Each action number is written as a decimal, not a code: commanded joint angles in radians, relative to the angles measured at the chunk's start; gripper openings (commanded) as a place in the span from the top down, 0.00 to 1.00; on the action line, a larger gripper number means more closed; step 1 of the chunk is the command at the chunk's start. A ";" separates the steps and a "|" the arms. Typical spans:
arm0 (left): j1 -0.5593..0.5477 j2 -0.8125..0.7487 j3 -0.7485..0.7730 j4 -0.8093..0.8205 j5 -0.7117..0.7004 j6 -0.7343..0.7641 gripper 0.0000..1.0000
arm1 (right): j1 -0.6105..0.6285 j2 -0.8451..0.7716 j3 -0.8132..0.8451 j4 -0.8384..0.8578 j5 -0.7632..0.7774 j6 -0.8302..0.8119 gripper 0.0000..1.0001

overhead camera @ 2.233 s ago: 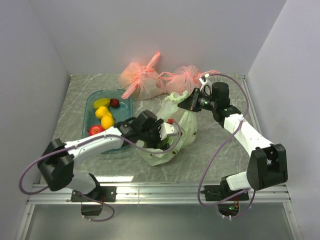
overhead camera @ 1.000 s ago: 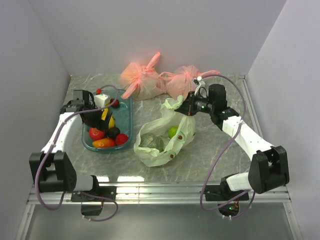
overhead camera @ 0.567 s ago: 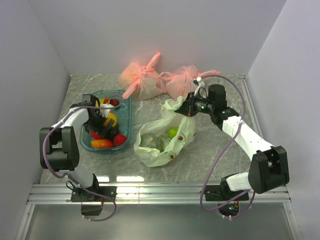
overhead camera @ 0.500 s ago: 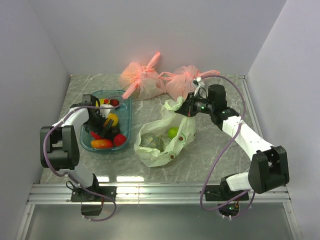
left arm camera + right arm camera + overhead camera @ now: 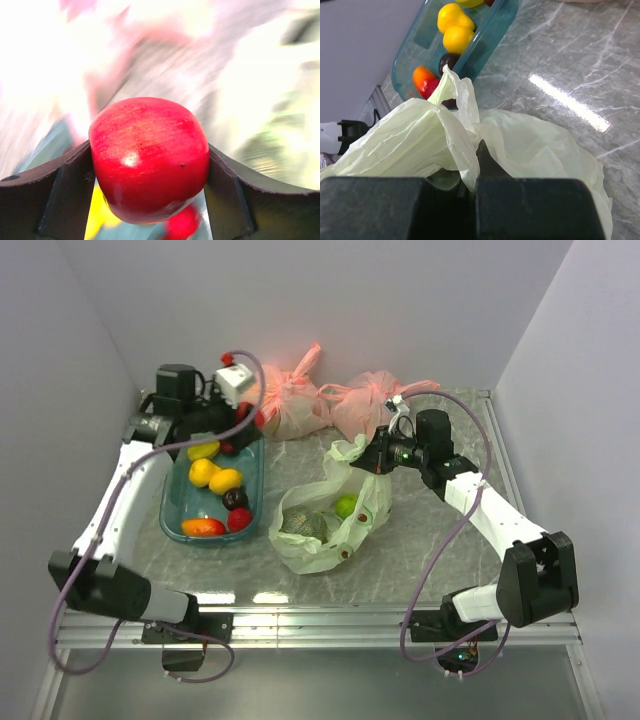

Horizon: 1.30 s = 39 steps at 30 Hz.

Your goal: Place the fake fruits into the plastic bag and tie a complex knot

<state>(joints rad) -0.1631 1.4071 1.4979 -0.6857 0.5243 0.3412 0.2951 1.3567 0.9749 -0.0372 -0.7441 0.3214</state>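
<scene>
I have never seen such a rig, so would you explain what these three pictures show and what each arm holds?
Two robot arms are bolted at a table's near edge. The wide picture looks down from above; the other two come from a camera on each wrist. The left gripper is shut on a red apple, near the far end of a teal tub of fruits. The right gripper pinches the pale green bag by its rim; two green fruits lie inside. Two knotted pink bags sit behind.

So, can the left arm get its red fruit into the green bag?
Probably yes: the right gripper, jaws shut on its rim, holds the plastic bag open; nothing blocks the red fruit in the left gripper.
</scene>
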 commanded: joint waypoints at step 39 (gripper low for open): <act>0.100 -0.085 -0.214 -0.046 0.039 -0.029 0.04 | -0.004 0.022 0.056 -0.003 0.035 -0.039 1.00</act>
<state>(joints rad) -0.1448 1.2842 1.3052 -0.5922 0.5701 0.2096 0.2939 1.3823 0.9985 -0.0498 -0.6994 0.3119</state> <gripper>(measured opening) 0.968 0.008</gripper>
